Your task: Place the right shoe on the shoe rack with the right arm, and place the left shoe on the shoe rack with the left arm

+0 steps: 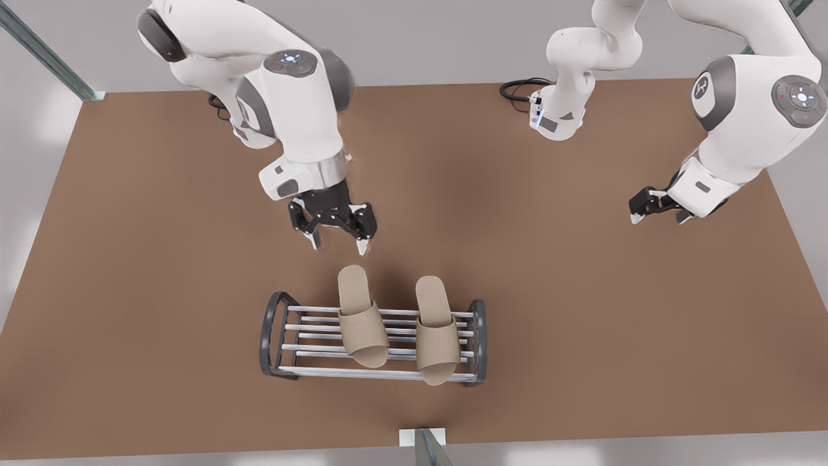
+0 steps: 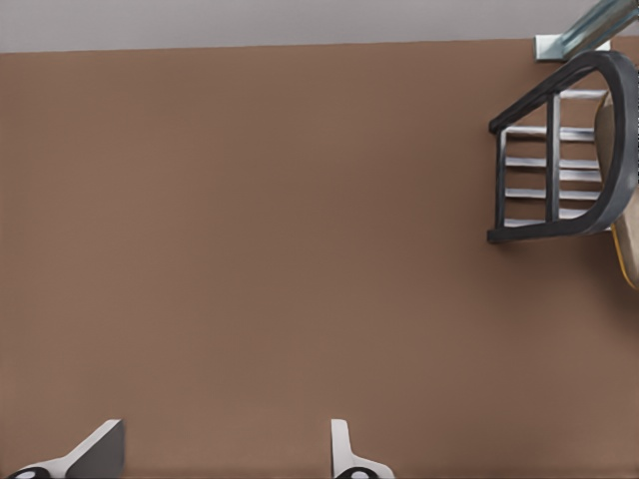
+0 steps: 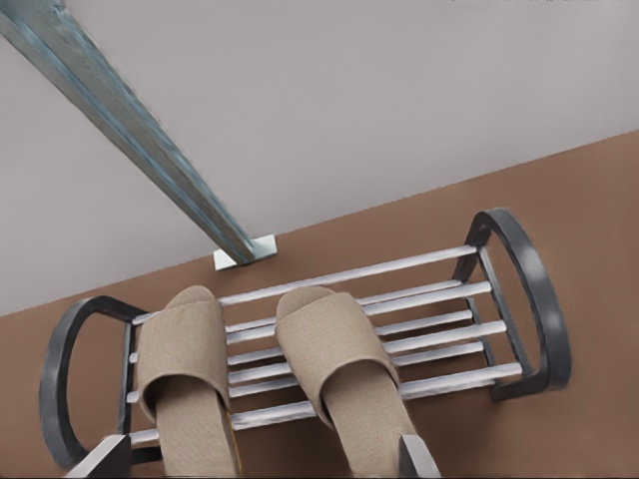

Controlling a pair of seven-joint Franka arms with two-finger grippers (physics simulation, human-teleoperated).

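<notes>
Both tan slippers lie across the silvery bars of the shoe rack (image 1: 268, 336), heels sticking out over its far edge. The right shoe (image 1: 362, 317) (image 3: 339, 364) is toward the front view's left, the left shoe (image 1: 436, 330) (image 3: 185, 384) beside it toward the right end frame. My right gripper (image 1: 336, 234) (image 3: 262, 457) hangs open and empty just behind the right shoe's heel, above the table. My left gripper (image 1: 654, 213) (image 2: 225, 454) is open and empty, far off at the front view's right. In the left wrist view, the rack's end frame (image 2: 549, 95) and an edge of the left shoe (image 2: 631, 239) show.
The brown table (image 1: 129, 259) spreads bare around the rack. The rack's bars toward the front view's left (image 1: 310, 372) hold nothing. A metal post (image 1: 424, 446) (image 3: 150, 150) stands at the table's near edge in front of the rack. Black cables (image 1: 517, 87) lie by an arm base.
</notes>
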